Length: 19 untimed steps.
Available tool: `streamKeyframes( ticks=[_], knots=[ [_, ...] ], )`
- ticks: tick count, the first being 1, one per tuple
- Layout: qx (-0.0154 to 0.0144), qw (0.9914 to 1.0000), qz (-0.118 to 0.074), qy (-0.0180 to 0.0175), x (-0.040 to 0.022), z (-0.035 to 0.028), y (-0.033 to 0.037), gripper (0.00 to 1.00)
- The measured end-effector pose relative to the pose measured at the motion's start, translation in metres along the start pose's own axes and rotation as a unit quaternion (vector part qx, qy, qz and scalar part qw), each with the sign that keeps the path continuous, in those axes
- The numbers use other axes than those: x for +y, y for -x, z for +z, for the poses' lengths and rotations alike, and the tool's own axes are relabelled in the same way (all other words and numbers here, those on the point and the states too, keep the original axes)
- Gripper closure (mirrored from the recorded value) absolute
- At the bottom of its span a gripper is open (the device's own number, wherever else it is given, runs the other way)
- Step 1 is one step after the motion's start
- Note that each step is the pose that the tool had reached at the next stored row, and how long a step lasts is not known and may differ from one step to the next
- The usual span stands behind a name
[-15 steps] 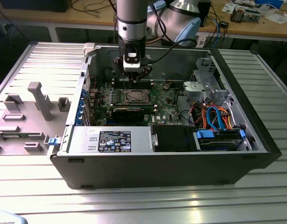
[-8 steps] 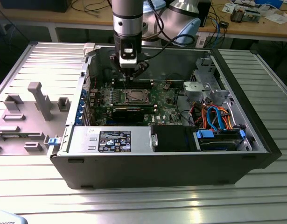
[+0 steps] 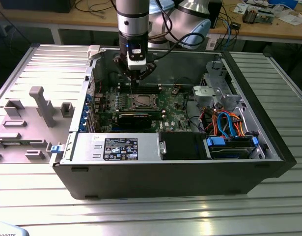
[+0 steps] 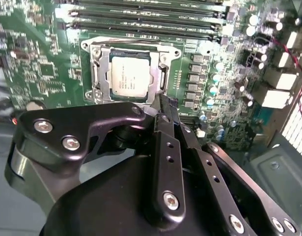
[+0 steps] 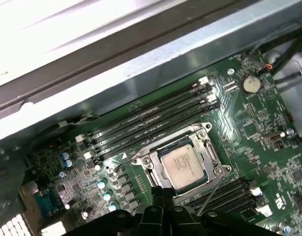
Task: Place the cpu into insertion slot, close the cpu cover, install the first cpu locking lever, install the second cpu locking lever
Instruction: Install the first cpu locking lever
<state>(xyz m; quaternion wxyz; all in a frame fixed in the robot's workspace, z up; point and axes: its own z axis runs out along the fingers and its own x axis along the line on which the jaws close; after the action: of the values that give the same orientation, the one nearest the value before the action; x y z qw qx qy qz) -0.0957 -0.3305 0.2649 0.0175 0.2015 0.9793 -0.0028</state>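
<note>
Claw [image 4: 161,101] nr seated cpu [image 4: 129,76]

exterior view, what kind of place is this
Likely a robotics lab or workshop: a robot arm reaches into an open computer case on a ribbed metal table, with a cluttered wooden workbench behind.

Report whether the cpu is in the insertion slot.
In: both wrist views show the cpu lying flat within the insertion slot, pale metal rim around it.
</note>
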Motion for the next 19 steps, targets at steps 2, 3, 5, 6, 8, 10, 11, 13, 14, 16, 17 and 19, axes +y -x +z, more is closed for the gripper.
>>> streamKeyframes(
  ticks=[2, 3, 5, 6, 8, 10, 11, 13, 14, 16, 17, 19],
  knots=[
    [0.0001, 0.99981, -0.02, 0.0007, 0.0, 0.0002, 0.0, 0.89],
    [0.0001, 0.99945, -0.033, 0.0012, 0.0, 0.0004, 0.0, 0.89],
    [0.0002, 0.99884, -0.048, 0.0021, -0.0001, 0.0006, -0.0001, 0.89],
    [0.0003, 0.99852, -0.054, 0.0025, -0.0002, 0.0008, -0.0003, 0.89],
    [0.0009, 0.99792, -0.064, 0.0043, -0.0007, 0.0011, -0.0014, 0.89],
    [0.0012, 0.99761, -0.069, 0.0054, -0.0019, 0.0013, -0.0043, 0.89],
    [0.0013, 0.99754, -0.07, 0.0056, -0.0028, 0.0013, -0.0065, 0.89],
    [0.0014, 0.99736, -0.072, 0.0059, -0.0049, 0.0012, -0.0113, 0.89],
    [0.0015, 0.99708, -0.076, 0.0064, -0.0055, 0.0012, -0.0128, 0.89],
    [0.0017, 0.99577, -0.092, 0.0071, -0.0057, 0.0013, -0.0134, 0.89],
    [0.0017, 0.99504, -0.099, 0.0073, -0.0058, 0.0012, -0.0135, 0.89],
    [0.0018, 0.99366, -0.112, 0.0079, -0.0061, 0.0013, -0.0141, 0.89]
  ],
)
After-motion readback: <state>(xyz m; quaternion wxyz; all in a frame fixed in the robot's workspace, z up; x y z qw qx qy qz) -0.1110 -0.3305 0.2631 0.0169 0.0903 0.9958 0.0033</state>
